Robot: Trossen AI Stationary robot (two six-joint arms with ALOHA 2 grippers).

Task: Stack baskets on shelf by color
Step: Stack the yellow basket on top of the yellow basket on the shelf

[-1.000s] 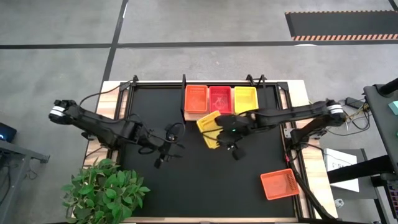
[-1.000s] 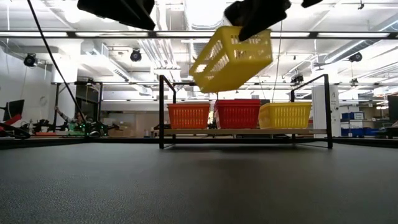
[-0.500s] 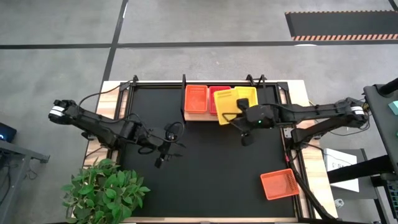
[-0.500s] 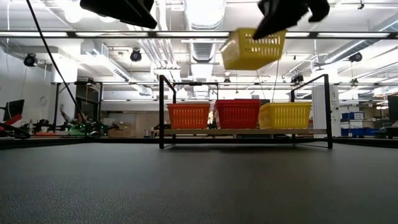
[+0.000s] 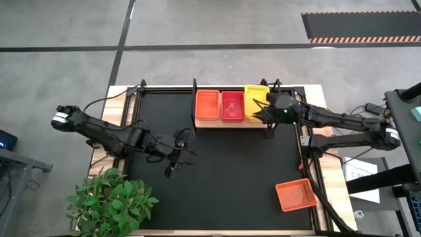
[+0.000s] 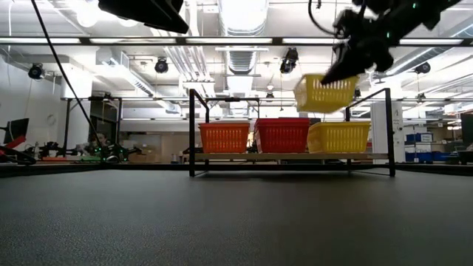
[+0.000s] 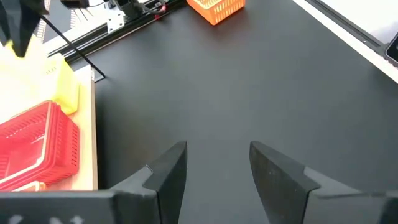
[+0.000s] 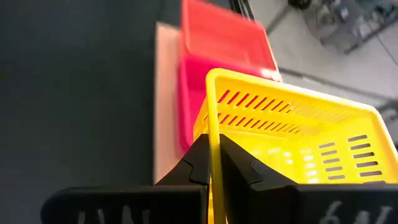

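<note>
Gripping a yellow basket (image 6: 325, 94) by its rim, the right gripper (image 8: 213, 163) hung above the shelf (image 6: 292, 157) at upper right. Left gripper (image 7: 213, 177) sat open and empty over the black mat (image 5: 217, 178), lower left.

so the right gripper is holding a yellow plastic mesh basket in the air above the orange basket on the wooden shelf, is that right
Not quite. The right gripper holds the yellow plastic mesh basket above the yellow basket on the shelf, not the orange one; the low view shows it.
</note>
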